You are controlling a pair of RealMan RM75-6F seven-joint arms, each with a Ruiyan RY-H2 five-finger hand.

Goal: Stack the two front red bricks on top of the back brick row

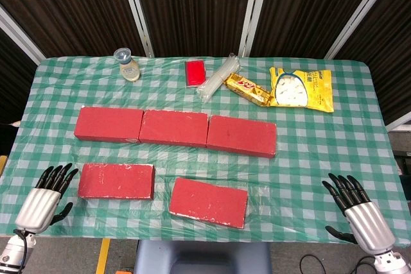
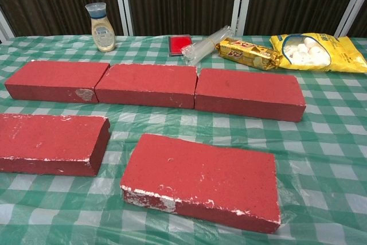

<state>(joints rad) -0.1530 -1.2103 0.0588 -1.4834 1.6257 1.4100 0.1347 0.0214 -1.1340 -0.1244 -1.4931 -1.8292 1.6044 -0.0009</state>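
Note:
Three red bricks form the back row (image 1: 174, 128) (image 2: 152, 84) across the middle of the green checked table. Two more red bricks lie flat in front of it: the front left brick (image 1: 116, 180) (image 2: 50, 143) and the front right brick (image 1: 209, 201) (image 2: 202, 179), which is turned slightly. My left hand (image 1: 43, 201) hovers at the table's front left corner, left of the front left brick, fingers spread and holding nothing. My right hand (image 1: 358, 215) hangs at the front right corner, well clear of the bricks, fingers apart and empty. Neither hand shows in the chest view.
Along the far edge stand a small bottle (image 1: 128, 64), a red flat box (image 1: 194, 72), a clear bag of sticks (image 1: 219, 76), a gold snack bar (image 1: 248, 88) and a yellow snack bag (image 1: 302, 88). A clear plastic sheet (image 1: 295, 178) covers the tablecloth.

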